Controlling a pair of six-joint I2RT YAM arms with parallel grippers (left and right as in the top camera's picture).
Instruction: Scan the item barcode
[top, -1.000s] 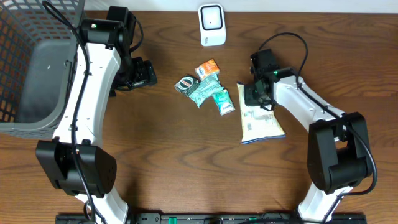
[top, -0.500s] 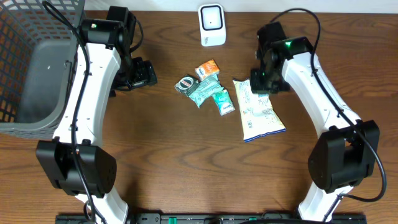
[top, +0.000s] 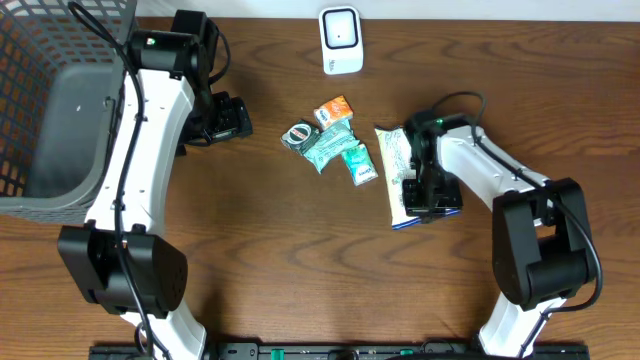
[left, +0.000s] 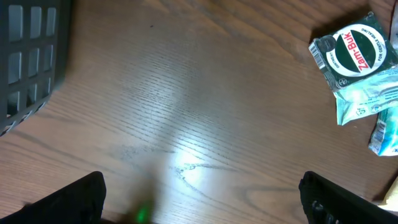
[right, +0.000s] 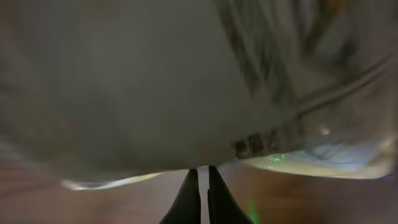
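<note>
Moved down to the white bag's (top: 395, 165) low end, the right tool (right: 200, 179) is shut, hold unsure; next the bag must be lifted to the scanner (top: 341, 40).

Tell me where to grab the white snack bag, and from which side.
Pinch the thin sealed seam at the near end of the white snack bag, coming in low from the robot's side along its length. The bag lies flat, so its broad face probably offers nothing to pinch; the end seam does. The right gripper is shut at that edge; whether it has the seam is unclear.
</note>
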